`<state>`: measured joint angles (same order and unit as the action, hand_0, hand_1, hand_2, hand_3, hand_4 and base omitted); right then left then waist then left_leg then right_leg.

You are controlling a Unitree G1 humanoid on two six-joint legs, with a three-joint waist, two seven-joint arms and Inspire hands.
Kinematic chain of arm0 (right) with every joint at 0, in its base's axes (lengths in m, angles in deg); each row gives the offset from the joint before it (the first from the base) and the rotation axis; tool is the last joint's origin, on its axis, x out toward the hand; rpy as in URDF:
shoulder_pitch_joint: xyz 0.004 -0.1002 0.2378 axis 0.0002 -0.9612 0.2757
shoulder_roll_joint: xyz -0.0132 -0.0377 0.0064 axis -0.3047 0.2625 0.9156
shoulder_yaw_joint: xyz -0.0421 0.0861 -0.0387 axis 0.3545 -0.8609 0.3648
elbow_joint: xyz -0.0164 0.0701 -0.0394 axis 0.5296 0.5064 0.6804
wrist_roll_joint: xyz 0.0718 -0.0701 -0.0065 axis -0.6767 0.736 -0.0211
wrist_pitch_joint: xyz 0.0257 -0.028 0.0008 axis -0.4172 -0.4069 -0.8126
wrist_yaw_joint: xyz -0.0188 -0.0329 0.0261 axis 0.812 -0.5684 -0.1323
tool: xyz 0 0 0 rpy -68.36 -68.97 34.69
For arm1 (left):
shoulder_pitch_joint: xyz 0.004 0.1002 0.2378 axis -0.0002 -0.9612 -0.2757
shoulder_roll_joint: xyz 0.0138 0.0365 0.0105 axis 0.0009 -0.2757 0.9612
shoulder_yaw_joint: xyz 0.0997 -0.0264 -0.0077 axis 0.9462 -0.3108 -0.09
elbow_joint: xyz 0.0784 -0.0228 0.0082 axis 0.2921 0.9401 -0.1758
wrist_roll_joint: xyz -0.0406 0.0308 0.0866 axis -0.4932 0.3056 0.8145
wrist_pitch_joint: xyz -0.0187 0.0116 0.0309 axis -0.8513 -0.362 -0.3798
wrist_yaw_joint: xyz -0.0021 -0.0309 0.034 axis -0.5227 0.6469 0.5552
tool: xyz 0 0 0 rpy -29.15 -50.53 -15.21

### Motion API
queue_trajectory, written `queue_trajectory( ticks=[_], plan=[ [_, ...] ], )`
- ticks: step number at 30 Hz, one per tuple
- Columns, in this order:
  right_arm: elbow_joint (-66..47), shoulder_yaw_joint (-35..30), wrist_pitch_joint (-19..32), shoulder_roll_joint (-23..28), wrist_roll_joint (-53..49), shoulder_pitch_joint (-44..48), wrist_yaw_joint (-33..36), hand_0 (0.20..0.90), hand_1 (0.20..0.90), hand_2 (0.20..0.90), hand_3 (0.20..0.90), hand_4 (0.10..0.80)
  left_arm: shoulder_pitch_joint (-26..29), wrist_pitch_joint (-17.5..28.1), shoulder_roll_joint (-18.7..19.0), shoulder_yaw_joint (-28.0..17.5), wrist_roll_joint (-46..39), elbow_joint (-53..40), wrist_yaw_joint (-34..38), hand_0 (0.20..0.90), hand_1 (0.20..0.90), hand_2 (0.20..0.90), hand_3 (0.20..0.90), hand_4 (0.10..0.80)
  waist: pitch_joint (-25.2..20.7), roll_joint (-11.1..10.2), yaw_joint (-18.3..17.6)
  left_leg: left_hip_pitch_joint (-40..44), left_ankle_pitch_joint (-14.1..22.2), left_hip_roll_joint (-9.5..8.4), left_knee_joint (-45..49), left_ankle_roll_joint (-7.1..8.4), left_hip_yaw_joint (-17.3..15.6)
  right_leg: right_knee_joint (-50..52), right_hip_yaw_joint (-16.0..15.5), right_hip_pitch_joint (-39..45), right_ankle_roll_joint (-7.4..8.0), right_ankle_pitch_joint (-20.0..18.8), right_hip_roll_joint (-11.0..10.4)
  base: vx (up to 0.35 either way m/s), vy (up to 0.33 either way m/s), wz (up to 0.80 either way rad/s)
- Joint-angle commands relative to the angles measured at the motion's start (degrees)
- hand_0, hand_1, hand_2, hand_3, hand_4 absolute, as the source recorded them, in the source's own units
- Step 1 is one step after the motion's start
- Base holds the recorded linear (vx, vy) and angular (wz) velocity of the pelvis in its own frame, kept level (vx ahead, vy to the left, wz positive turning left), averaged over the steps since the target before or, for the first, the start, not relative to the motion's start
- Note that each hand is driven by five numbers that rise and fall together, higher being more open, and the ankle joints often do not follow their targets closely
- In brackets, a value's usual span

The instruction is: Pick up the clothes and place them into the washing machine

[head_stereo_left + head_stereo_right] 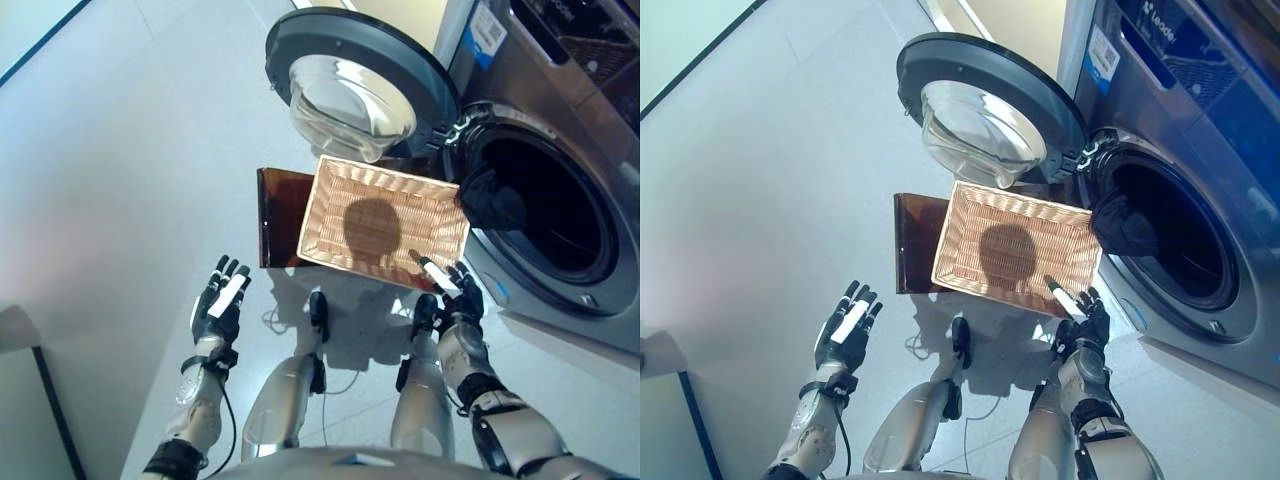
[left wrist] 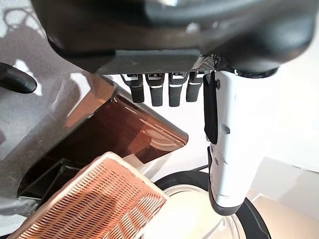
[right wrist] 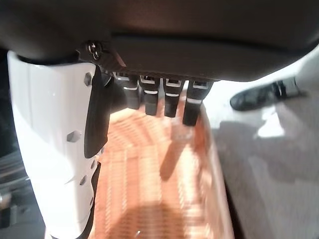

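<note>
A wicker basket stands on a brown stand in front of the washing machine; nothing lies in the basket. A dark piece of clothing hangs at the left rim of the drum opening. The round door is swung wide open. My right hand hovers at the basket's near right corner, open, holding nothing. My left hand is open over the floor, left of the stand. In the left wrist view its fingers are straight, and in the right wrist view the right fingers are too.
Grey floor spreads to the left. A pale object with a dark frame sits at the lower left edge. The machine front fills the right side.
</note>
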<state>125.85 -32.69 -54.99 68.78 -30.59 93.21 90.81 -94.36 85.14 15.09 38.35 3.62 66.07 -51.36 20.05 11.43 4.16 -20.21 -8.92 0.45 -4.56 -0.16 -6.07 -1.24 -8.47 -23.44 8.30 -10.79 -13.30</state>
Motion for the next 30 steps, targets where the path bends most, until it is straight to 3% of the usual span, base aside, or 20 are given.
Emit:
queue_trajectory(
  ticks=[1, 11, 19, 30],
  plan=[
    [1.06, -2.42, 0.76, 4.71, 4.10, 0.26, 4.21, 0.900, 0.900, 0.900, 0.900, 0.800, -0.16, 3.43, 2.59, 1.53, 1.06, -3.92, -0.63, 0.900, 0.900, 0.900, 0.900, 0.800, -2.14, 2.36, 2.11, 0.70, 2.62, -1.67, -0.44, 3.51, 0.28, 4.62, 0.12, -3.57, -0.68, 0.51, 1.07, 0.000, 0.000, 0.00],
    [1.80, -4.06, 0.42, 7.22, 7.49, -2.51, 4.53, 0.900, 0.900, 0.900, 0.900, 0.800, -0.26, 3.69, 3.33, 0.09, 2.50, -4.03, -0.68, 0.900, 0.900, 0.900, 0.900, 0.800, -3.71, 0.87, 1.44, 1.07, 3.07, -1.13, -0.44, 3.43, -0.02, 5.00, 0.54, -3.82, -0.70, 0.63, 1.49, 0.000, 0.000, 0.00],
    [-1.23, -4.32, 0.98, 6.97, 9.72, -6.82, 3.40, 0.900, 0.900, 0.900, 0.900, 0.800, 0.46, 3.27, 2.46, -2.06, 4.25, 0.78, -0.75, 0.900, 0.900, 0.900, 0.900, 0.800, -6.35, -2.36, 0.15, 3.48, 3.67, -0.58, -0.44, 3.42, 0.16, 4.67, 0.53, -1.04, -0.52, 0.91, 2.00, 0.021, -0.018, -0.04],
    [-0.78, -5.47, 0.93, 6.73, 9.61, -9.24, 1.61, 0.900, 0.900, 0.900, 0.900, 0.800, 0.94, 2.95, 1.98, -3.71, 5.73, 4.18, -0.81, 0.900, 0.900, 0.900, 0.900, 0.800, -8.47, -4.77, -0.33, 6.43, 4.30, -0.50, -0.44, 3.48, 0.97, 3.34, -0.38, 3.25, -0.28, 1.16, 2.38, 0.018, -0.009, 0.00]
  ],
)
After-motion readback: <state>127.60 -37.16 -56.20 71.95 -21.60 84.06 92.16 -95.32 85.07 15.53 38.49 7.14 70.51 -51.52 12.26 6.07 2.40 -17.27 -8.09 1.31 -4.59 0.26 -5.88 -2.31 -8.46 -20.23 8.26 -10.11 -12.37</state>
